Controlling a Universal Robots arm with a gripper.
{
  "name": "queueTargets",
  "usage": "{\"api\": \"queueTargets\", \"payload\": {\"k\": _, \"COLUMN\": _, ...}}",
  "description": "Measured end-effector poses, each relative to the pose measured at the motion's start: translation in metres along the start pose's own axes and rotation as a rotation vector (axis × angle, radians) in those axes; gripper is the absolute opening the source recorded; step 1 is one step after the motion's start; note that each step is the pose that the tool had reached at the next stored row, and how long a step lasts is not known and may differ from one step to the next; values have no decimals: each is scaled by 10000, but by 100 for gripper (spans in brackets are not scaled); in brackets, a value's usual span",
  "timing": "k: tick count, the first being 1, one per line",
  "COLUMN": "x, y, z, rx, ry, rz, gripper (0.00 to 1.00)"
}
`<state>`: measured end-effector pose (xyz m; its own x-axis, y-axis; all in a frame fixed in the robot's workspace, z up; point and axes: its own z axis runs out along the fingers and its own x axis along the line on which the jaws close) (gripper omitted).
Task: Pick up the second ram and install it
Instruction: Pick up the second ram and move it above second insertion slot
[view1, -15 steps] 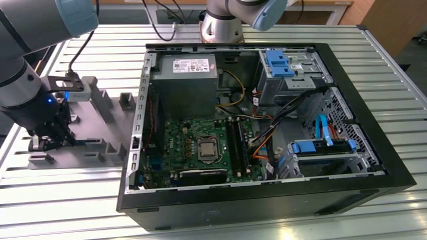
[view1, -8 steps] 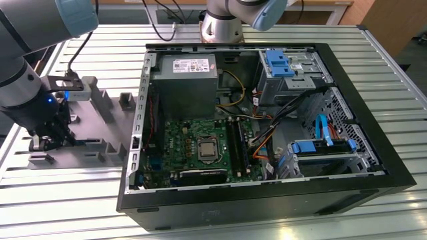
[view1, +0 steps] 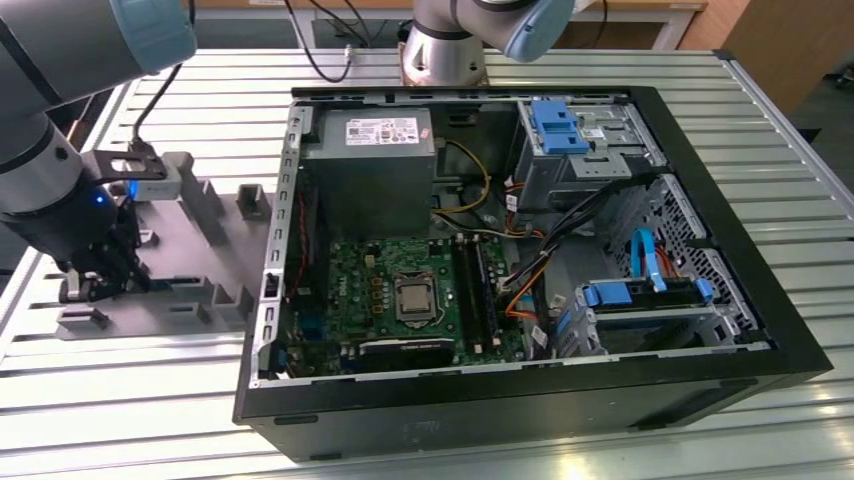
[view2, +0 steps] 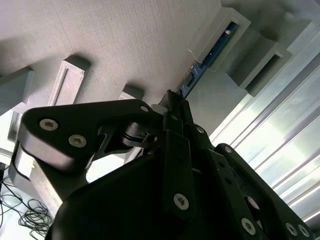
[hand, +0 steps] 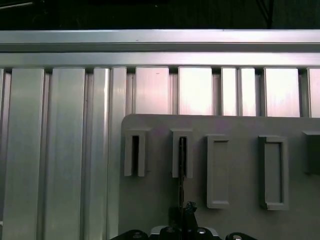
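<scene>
So from where I'm standing, the arm is way over at the lower left of the exterior view, with the gripper (view1: 100, 283) pushed right down onto the grey holder (view1: 200, 250) that sits on the slatted metal table (view1: 134, 400) beside the open computer case (view1: 534, 400). The ram stick (view2: 207, 59) is standing on edge in one of the holder's slotted posts. In the second wrist view you can see its blue-green board running out of the slot straight into the fingertips, and the first wrist view has it dead edge-on, just a thin dark line (hand: 182, 155) in the holder. The jaws look pinched together on the near end of the stick, with no gap I can make out on either side, so I'd call it grasped but not lifted out yet. If it were me, I'd want that grip square on the flat faces and the pull dead in line with the slot. Any tilt and a board that thin will bind against the post walls or twist in the fingers, and a crooked stick won't line up with the black memory slots (view1: 474, 290) in the middle of the case.
</scene>
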<state>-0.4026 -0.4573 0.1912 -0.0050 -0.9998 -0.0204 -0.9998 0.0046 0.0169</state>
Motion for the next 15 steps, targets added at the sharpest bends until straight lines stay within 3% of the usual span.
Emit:
{"api": "queueTargets", "payload": {"k": 7, "x": 1, "y": 0, "z": -2, "rx": 0, "ry": 1, "rz": -36, "gripper": 14}}
{"api": "queueTargets", "payload": {"k": 15, "x": -1, "y": 1, "z": -88, "rx": 1, "ry": 0, "rz": 4, "gripper": 14}}
